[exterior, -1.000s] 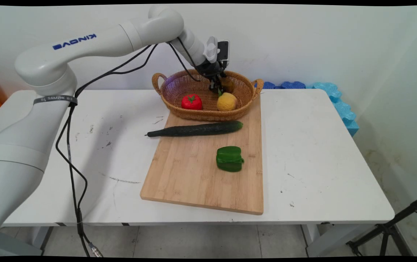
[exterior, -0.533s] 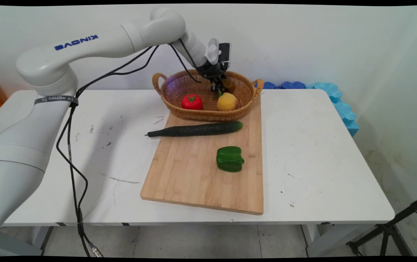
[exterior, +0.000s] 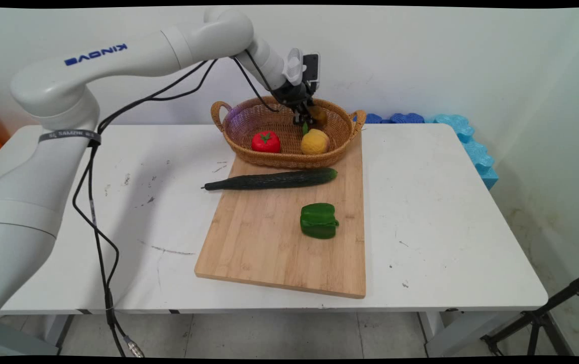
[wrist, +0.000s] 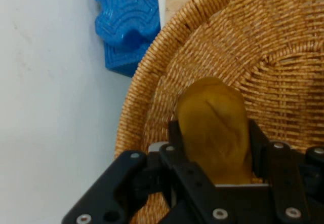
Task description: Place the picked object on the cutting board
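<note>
Above oval wicker basket (exterior: pixel 249 119): black two-finger gripper (exterior: pixel 308 117) clamped on brown-yellow oval fruit (wrist: pixel 215 130); yellow peach (exterior: pixel 315 141) at six o'clock.

White table (exterior: pixel 446 212), top scuffed w/ dark marks on left half. Plain white wall (exterior: pixel 446 55) behind; side wall at right stained low down. Blue foam pieces (exterior: pixel 464 139) stacked btwn table's far right edge and wall. Floor (exterior: pixel 249 336) pale tile. Black tripod leg (exterior: pixel 547 313) at bottom right.
</note>
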{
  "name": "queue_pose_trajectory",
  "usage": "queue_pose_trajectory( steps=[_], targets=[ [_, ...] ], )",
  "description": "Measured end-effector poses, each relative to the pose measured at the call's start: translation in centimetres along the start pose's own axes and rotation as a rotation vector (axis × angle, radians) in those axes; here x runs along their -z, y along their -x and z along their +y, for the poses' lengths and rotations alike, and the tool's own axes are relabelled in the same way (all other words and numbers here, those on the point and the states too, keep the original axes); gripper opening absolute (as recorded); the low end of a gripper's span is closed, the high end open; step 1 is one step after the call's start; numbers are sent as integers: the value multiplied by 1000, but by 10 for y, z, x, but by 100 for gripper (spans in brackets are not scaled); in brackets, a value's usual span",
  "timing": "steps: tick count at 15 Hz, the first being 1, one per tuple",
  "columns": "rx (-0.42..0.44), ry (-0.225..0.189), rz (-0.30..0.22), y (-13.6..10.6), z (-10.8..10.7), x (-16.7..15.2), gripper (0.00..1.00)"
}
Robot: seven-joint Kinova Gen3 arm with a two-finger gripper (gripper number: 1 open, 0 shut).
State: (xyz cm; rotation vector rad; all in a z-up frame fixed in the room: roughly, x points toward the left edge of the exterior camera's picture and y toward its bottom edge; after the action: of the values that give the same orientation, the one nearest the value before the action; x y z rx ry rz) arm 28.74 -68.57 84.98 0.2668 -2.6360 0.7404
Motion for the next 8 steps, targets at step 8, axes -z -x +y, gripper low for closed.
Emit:
queue_pose_trajectory(
  steps=[8],
  targets=[
    [59,-23,39,-7,11,65,0]
  ],
)
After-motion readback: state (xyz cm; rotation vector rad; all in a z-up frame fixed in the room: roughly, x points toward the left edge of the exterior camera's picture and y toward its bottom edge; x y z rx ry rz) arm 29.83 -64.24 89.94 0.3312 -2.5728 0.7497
